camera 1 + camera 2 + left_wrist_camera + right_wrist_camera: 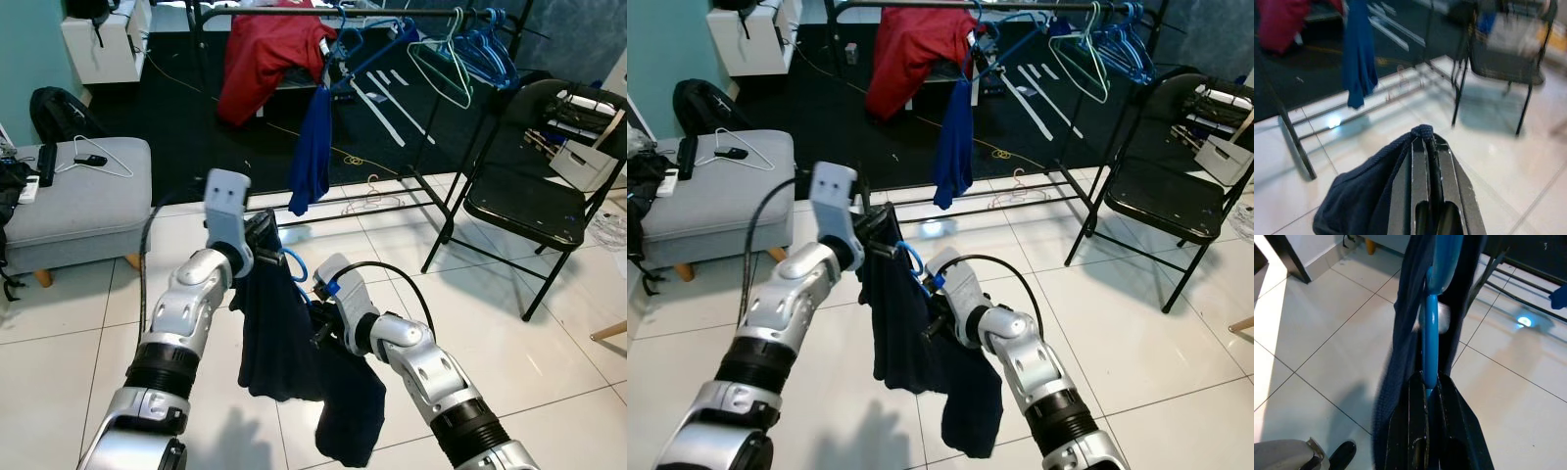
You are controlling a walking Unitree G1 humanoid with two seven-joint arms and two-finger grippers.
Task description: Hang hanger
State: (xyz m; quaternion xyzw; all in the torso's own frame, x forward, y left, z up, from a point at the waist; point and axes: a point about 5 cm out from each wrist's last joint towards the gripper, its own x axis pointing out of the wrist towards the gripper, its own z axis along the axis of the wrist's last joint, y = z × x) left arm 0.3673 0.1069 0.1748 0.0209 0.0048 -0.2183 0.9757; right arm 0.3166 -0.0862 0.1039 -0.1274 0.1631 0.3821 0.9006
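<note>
Navy garment (pixel 279 338) draped on blue hanger (pixel 914 266), held up over white tiled floor (pixel 549 362) in front of robot. Left pincer (pixel 1425 147) clenched on a fold of the cloth near its top. Right pincer (pixel 1426 387) clamped on the hanger's blue bar, cloth hanging either side. Beyond: black clothes rack (pixel 392 12) with red garment (pixel 265 54), blue garment (pixel 312 147), spare hangers (pixel 470 49). Black folding chair (pixel 534 186) at right, grey ottoman (pixel 78 201) at left.

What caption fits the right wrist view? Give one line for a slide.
Right gripper shut on a blue hanger draped with a dark navy garment, above white floor tiles.
</note>
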